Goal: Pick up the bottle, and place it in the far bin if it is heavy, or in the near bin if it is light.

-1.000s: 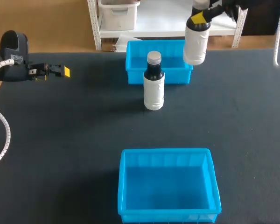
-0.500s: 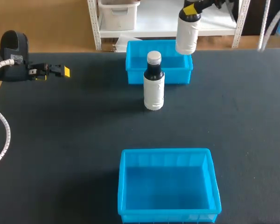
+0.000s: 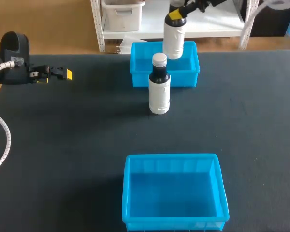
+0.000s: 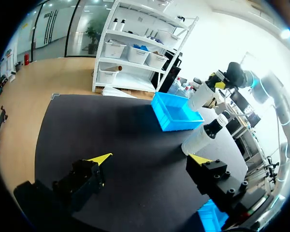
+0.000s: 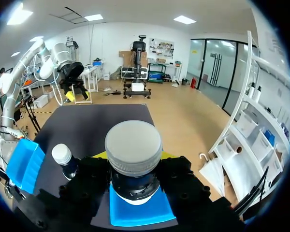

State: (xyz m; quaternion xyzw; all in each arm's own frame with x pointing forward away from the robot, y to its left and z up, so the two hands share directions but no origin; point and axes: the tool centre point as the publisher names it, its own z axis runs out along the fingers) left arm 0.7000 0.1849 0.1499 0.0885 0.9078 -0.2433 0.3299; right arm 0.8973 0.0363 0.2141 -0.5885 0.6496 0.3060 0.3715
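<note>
The right gripper (image 3: pixel 176 14), clamped on a bottle (image 3: pixel 173 41), has carried it sideways over the far bin (image 3: pixel 140 78), so probably judged heavy; the left gripper (image 4: pixel 151 158) is apart.

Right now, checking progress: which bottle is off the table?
The bottle in the right gripper, over the far bin; the other bottle stands on the table.

1. Black tabletop (image 3: pixel 63 145): matte, dark, plain.
2. Second bottle (image 3: pixel 159 90): upright on the tabletop, nearer its far edge than its near edge, about midway between left and right edges; pale cap, dark neck, white label.
</note>
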